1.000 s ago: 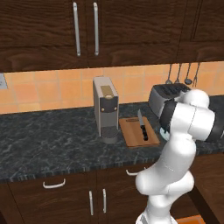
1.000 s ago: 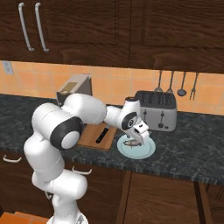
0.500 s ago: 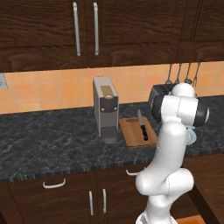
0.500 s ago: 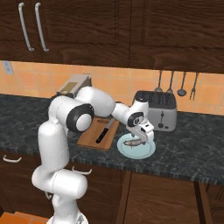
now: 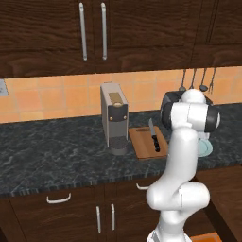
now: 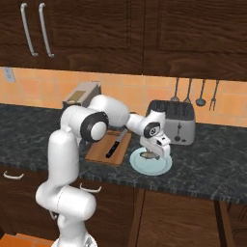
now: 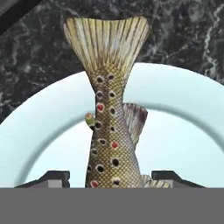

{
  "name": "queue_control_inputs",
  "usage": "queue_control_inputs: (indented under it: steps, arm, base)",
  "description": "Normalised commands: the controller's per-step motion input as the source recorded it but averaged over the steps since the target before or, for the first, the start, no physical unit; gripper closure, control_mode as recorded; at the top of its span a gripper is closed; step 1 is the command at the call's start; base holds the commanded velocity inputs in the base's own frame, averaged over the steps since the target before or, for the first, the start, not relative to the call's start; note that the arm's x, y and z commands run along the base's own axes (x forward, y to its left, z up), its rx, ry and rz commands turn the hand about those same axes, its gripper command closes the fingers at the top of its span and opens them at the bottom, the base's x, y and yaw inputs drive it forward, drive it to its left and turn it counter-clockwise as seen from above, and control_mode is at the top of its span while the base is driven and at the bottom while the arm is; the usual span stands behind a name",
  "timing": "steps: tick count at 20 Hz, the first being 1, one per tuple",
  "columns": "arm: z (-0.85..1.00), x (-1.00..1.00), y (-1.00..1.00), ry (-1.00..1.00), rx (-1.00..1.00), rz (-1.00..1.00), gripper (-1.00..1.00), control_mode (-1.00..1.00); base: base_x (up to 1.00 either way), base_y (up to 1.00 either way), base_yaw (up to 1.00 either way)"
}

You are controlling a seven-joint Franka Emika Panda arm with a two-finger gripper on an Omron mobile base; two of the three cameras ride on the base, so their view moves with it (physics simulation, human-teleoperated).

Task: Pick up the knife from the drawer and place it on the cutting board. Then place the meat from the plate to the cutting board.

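Meat (image 7: 107, 131), a scaly, spotted brown fish with ribbed fan tail, is just above the smooth pale-blue plate (image 7: 183, 113) near the counter's (image 6: 212, 164) front edge; gripper (image 7: 109, 177) fingertips (image 7: 52, 177) straddle it, grip uncertain.

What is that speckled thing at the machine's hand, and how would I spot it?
Find the silver toaster on the dark counter; in front of it lies a pale blue plate. Just above the plate, between the gripper's fingertips, though whether gripped is uncertain, is the meat, a slim fish with a scaly, dotted brown skin and fanned tail, unlike the black-handled knife on the board beside it.
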Motion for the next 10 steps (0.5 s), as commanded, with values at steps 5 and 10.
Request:
queue_control_inputs:
  steps: [5,10]
  arm:
    - [0.16,-0.32,0.01,-0.11,0.04,0.0,1.0,-1.0]
    - [0.82,-0.38,0.6,-0.21,0.05,0.01,1.0,-1.0]
  base:
    - [0.0,0.0,0.0]
    - [0.0,0.0,0.0]
